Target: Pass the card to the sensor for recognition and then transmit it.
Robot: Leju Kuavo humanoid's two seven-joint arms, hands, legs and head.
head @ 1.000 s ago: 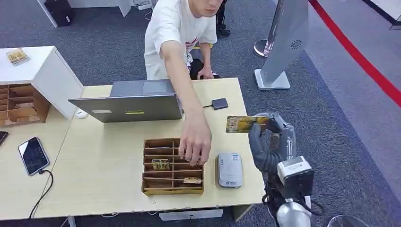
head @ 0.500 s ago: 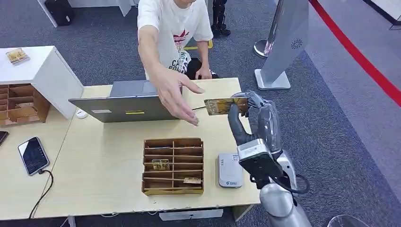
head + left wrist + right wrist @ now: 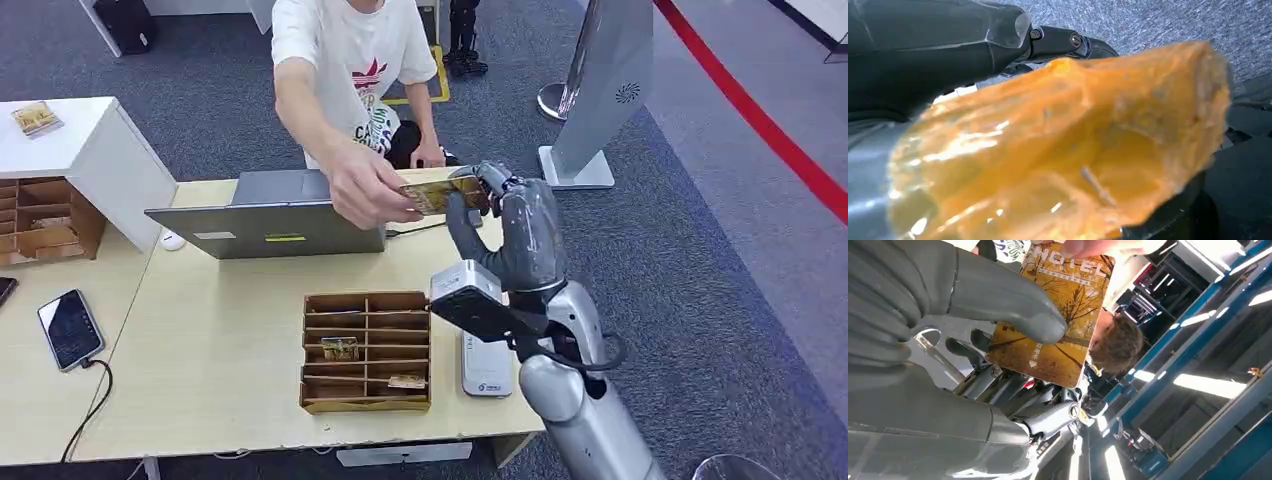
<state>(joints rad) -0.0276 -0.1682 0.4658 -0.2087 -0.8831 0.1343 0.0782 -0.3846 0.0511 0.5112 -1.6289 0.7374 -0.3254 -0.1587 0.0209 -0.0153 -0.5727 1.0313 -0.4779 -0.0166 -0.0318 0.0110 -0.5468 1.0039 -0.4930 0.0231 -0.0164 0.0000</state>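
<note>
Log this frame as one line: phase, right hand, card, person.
phase: handover | right hand: pinches card above table | person's hand: gripping card's far end | reader: on table

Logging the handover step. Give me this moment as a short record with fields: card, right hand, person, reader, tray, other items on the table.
card: yellow card with an autumn tree picture, held above the table's far edge
right hand: right hand raised, pinching the card between thumb and fingers
person: person's hand grips the card's other end
reader: grey card reader on the table, beside the tray
tray: brown divided tray, a few cards in its slots
other items: open laptop; phone on a cable
</note>
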